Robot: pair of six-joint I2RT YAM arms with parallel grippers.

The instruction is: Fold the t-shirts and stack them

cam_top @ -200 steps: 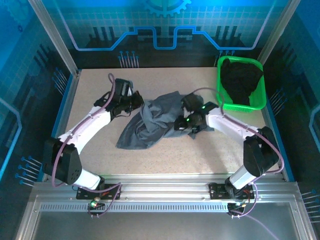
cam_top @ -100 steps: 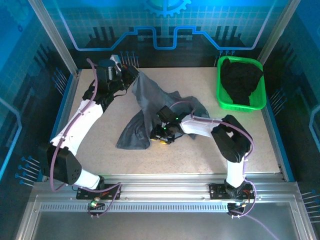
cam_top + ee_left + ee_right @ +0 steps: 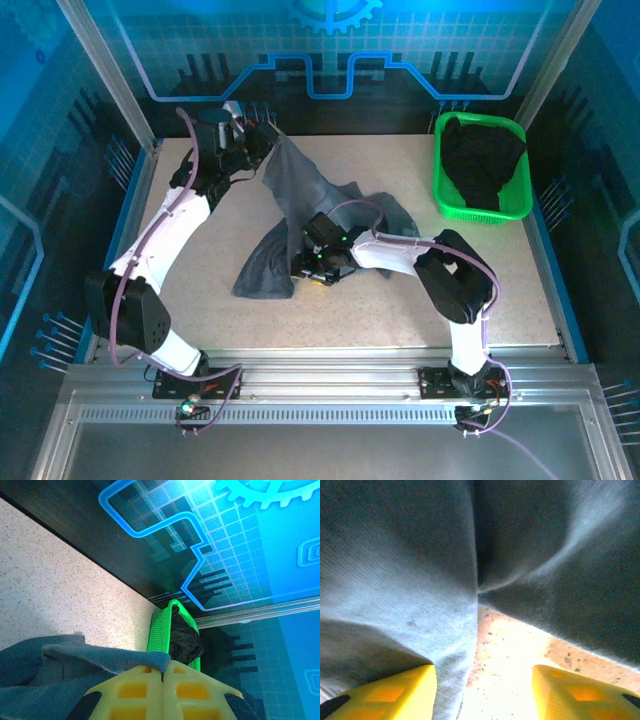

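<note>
Slate-grey t-shirt (image 3: 292,200) is stretched diagonally from upper left, its corner pinched by the closed left gripper (image 3: 260,150), to frame centre, where the right gripper (image 3: 484,682) is poised half-parted and empty over the lower folds; the black t-shirt (image 3: 482,160) is contained in the green basket (image 3: 521,203), upper right.

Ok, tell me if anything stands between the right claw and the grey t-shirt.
Nothing visible does. The right claw hangs open directly over the grey t-shirt. In the wrist view, folds of that cloth and a patch of bare table lie just ahead of its yellow fingers.
</note>
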